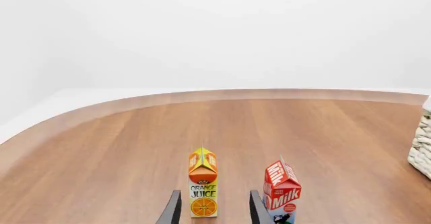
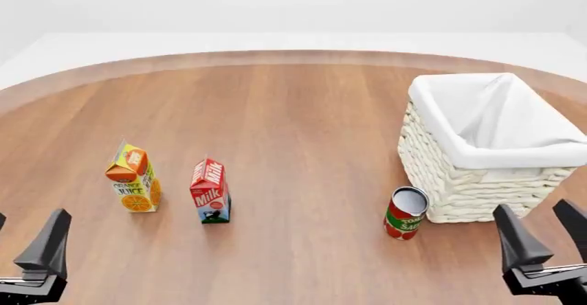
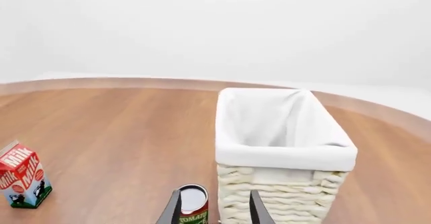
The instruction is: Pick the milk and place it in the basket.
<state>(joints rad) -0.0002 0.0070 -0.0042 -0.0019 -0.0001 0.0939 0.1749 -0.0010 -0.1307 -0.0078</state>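
Note:
The milk [image 2: 210, 191], a small carton with a red top and a blue-and-white base, stands upright on the wooden table left of centre. It also shows in the left wrist view [image 1: 281, 191] and the right wrist view [image 3: 20, 181]. The basket [image 2: 472, 185], white wicker with a white cloth liner, stands at the right and looks empty; its rim shows in the right wrist view [image 3: 283, 156]. My left gripper [image 2: 29, 217] is open and empty at the near left, short of the cartons. My right gripper [image 2: 533, 207] is open and empty at the near right, in front of the basket.
An orange-and-yellow juice carton [image 2: 134, 179] stands just left of the milk, in line with my left fingers [image 1: 172, 210]. A red tomato can [image 2: 405, 213] stands upright against the basket's near left corner, ahead of my right fingers [image 3: 257, 210]. The table's curved far edge [image 2: 293, 56] runs behind.

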